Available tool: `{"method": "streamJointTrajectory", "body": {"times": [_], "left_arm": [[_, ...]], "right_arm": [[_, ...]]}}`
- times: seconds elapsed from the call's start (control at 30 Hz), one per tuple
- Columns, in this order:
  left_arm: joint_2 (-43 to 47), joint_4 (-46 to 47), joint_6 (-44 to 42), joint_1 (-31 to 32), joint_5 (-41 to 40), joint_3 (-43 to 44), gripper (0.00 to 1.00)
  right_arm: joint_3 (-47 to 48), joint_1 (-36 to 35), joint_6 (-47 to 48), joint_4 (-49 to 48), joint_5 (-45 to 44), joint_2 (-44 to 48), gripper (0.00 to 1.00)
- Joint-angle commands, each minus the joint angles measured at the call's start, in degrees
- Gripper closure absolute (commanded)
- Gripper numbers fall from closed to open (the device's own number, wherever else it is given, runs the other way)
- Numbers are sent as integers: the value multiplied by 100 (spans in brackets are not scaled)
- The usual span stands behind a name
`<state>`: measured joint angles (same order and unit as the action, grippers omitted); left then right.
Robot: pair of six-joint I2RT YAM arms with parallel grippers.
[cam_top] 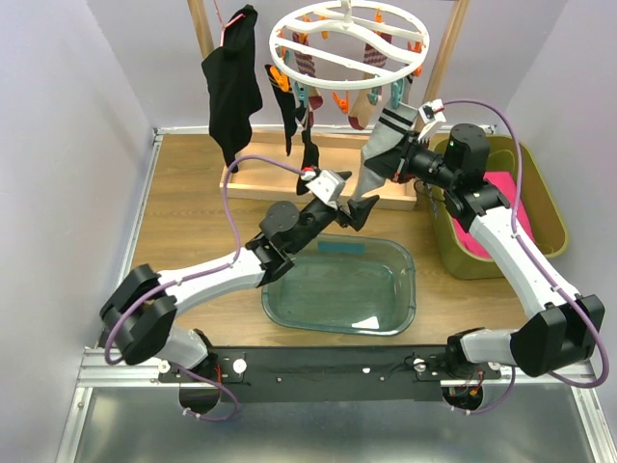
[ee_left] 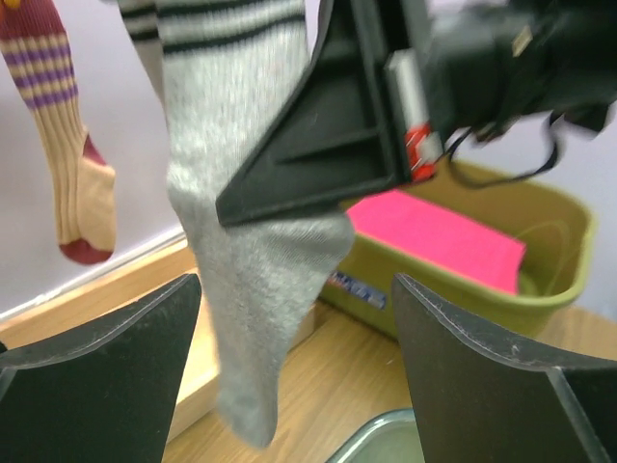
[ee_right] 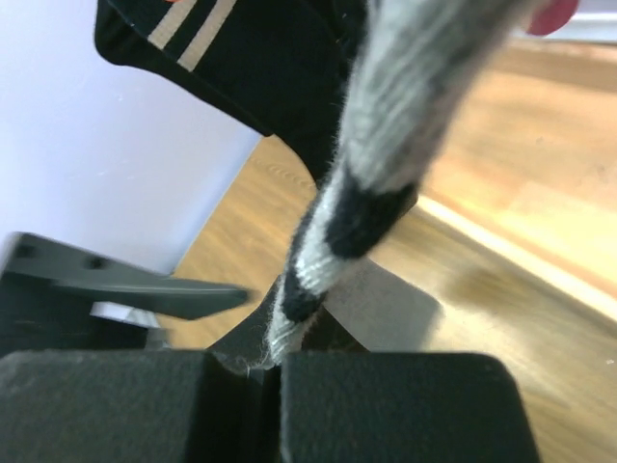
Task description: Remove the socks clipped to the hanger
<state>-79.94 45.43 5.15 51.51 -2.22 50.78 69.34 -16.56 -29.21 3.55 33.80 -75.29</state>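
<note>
My left gripper (cam_top: pixel 359 212) is spread wide and grips nothing. The toe of the grey sock (ee_left: pixel 253 289) dangles just ahead, between its fingers. The sock runs upright, toe down and cuff up. Higher on it my right gripper (ee_right: pixel 280 371) is pinched tight on the fabric, so that arm has the pull. Beyond, the cuff reaches up to the hanger (cam_top: pixel 281 43) — pegged there, I judge.

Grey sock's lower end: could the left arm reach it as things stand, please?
Probably yes: the grey sock hangs before the left gripper, fingers open; the right gripper grips it higher up.
</note>
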Motion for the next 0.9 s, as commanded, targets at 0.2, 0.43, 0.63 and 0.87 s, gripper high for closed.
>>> {"method": "streamJointTrajectory", "body": {"times": [0.2,0.43,0.63,0.87], "left_arm": [[-847,449,-480,9,-367,722,20],[-699,186,-357,9,-358,819,100],[-242,89,-111,17,-200,494,100],[31,19,39,9,-15,274,100]], "right_arm": [[167,-164,-480,163,223,392,85],[641,-172,46,855,-494,366,48],[1845,-172,1346,1683,-1718,-64,21],[2672,-172,2033,1236,-1544,-759,21]]}}
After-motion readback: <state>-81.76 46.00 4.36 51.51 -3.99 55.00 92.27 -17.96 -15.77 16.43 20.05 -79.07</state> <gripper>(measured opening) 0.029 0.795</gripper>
